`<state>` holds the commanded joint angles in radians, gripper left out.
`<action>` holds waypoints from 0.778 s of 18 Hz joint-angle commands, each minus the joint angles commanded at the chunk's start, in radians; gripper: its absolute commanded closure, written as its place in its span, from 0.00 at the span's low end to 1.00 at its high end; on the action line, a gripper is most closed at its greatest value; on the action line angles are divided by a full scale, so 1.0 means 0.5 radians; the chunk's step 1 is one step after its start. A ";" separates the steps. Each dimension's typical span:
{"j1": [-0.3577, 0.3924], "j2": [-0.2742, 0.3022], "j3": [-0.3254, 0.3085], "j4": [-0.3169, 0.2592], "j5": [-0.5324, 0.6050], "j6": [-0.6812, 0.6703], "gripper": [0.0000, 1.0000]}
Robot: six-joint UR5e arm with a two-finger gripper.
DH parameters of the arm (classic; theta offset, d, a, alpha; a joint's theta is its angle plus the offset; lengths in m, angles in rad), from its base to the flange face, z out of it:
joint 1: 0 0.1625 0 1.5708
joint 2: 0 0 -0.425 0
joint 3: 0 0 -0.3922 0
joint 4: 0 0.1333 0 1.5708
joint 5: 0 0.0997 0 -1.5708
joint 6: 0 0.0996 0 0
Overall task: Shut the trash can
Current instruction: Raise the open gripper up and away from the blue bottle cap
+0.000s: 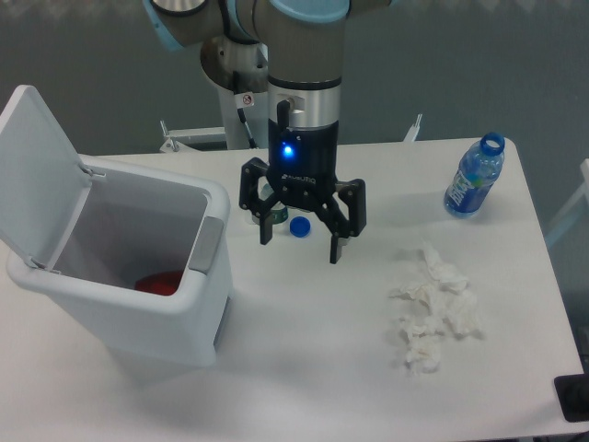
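Observation:
The trash can (129, 308) is a large white rectangular bin at the left of the table. Its flat white lid (41, 170) stands raised and tilted back to the left, leaving the bin's mouth open. A grey latch tab (206, 245) sits on the right rim. Something red (158, 283) lies at the bottom inside. My gripper (301, 241) hangs over the table to the right of the bin, apart from it, its two black fingers spread open with nothing between them.
A blue bottle cap (299, 226) lies on the table behind the fingers, next to a small greenish object (267, 198). A capped blue bottle (474, 177) stands at the far right. Crumpled white tissues (433, 308) lie right of centre.

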<state>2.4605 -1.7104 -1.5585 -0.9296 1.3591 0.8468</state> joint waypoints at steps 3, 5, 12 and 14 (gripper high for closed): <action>-0.003 0.009 0.000 0.000 0.003 -0.006 0.00; 0.024 0.012 -0.012 0.009 -0.012 0.009 0.00; 0.034 0.037 -0.040 0.006 -0.104 0.021 0.00; 0.031 0.061 -0.016 0.006 -0.114 -0.067 0.00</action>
<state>2.4759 -1.6798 -1.5663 -0.9265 1.3024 0.8134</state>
